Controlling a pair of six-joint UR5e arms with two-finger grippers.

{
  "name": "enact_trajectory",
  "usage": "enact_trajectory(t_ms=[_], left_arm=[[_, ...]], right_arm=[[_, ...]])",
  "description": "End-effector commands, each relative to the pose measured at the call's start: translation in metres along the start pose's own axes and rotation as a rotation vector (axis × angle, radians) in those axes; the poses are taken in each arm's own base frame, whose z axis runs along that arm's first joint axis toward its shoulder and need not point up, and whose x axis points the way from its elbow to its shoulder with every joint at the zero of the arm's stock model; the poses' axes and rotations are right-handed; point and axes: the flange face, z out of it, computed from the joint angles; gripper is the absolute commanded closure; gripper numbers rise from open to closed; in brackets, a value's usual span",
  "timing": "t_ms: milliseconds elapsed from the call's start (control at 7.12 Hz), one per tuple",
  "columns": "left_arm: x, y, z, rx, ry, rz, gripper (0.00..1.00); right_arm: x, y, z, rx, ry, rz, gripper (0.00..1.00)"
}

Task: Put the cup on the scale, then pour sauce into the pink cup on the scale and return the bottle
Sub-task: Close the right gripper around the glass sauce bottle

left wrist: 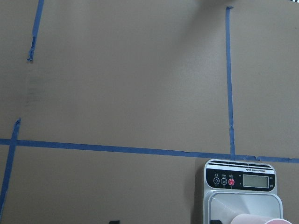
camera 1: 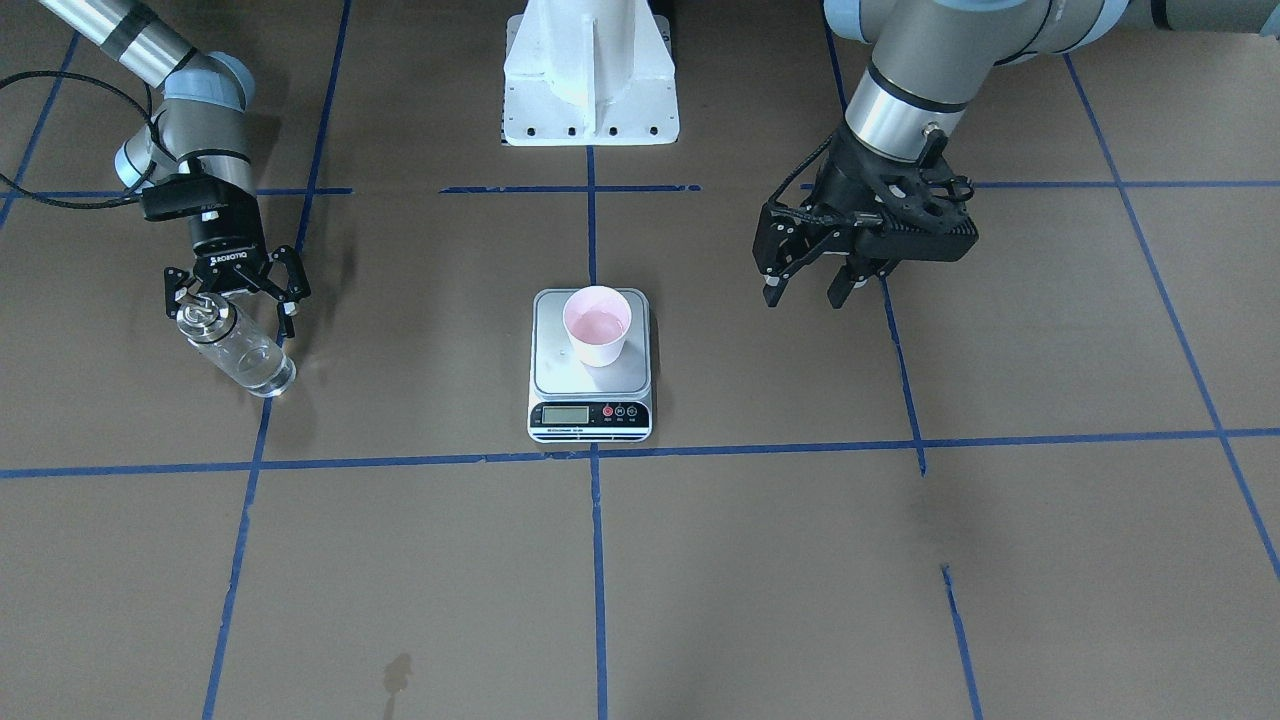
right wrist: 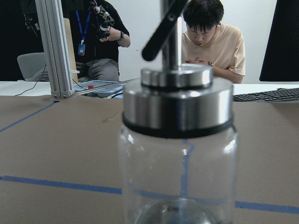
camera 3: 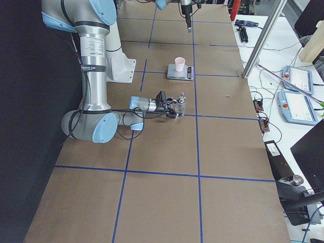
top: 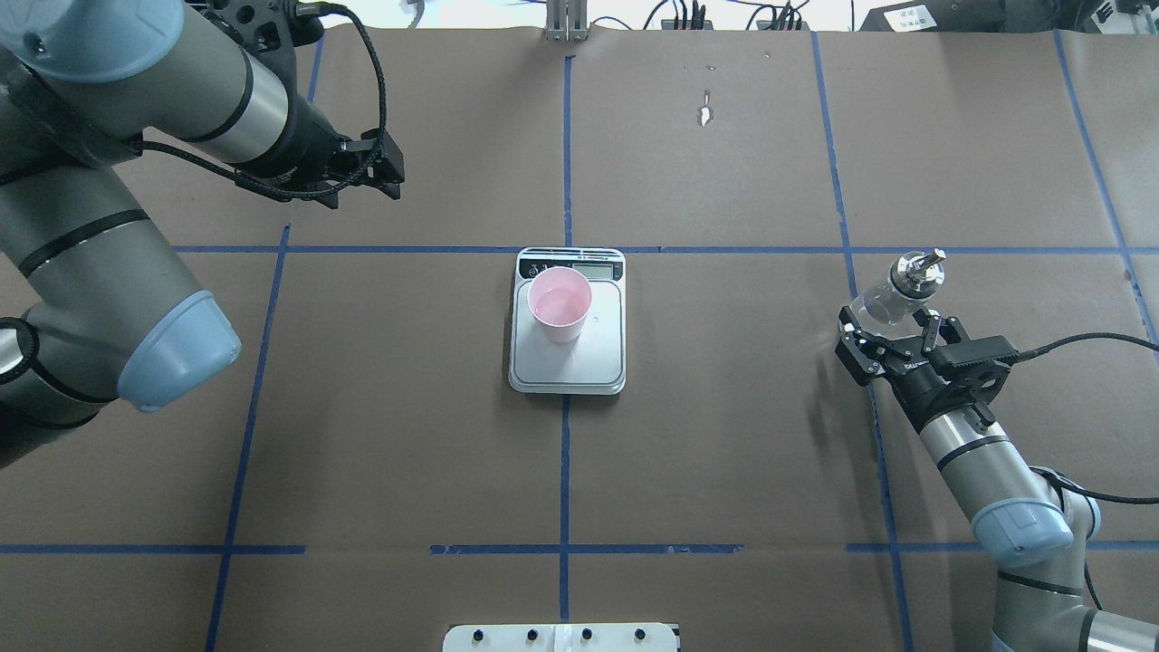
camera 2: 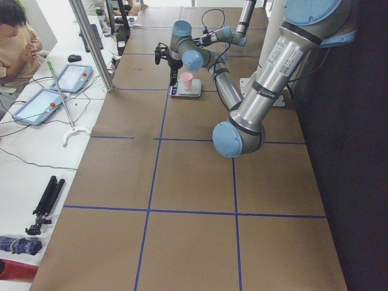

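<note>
The pink cup stands upright on the silver scale at the table's middle; both also show in the overhead view, cup on scale. The clear glass bottle with its metal cap and spout stands on the table, a little clear sauce low inside it. My right gripper is open, its fingers spread wide on either side of the bottle without gripping it. My left gripper is open and empty, held above the table away from the scale, beyond its display end.
The white robot base stands behind the scale. Blue tape lines grid the brown table. A small stain lies near the operators' edge. Operators sit at a side table with tablets beyond the table.
</note>
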Motion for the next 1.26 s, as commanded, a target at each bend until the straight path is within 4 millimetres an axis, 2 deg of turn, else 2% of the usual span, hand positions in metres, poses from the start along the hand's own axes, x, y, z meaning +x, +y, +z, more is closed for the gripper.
enact_trajectory(t_ms=[0, 562, 702, 842, 983, 1123], left_arm=[[0.000, -0.001, -0.001, 0.001, 0.001, 0.000, 0.29], [0.001, -0.001, -0.003, 0.003, 0.004, 0.000, 0.29], [0.001, -0.001, -0.004, 0.003, 0.004, 0.000, 0.29], [0.001, -0.001, -0.004, 0.003, 0.004, 0.000, 0.29], [0.001, -0.001, -0.005, 0.004, 0.004, 0.000, 0.29], [0.002, -0.001, -0.006, 0.005, 0.006, -0.001, 0.29]], right_arm=[[0.002, -0.001, 0.004, 0.003, 0.007, -0.001, 0.01], [0.004, -0.005, 0.007, 0.009, 0.012, 0.005, 0.08], [-0.004, -0.006, 0.011, 0.014, 0.006, 0.016, 0.23], [0.000, 0.002, 0.014, 0.000, 0.006, 0.006, 0.49], [-0.009, -0.001, 0.019, -0.020, -0.021, 0.028, 0.92], [-0.010, -0.002, 0.020, -0.030, -0.031, 0.039, 1.00]])
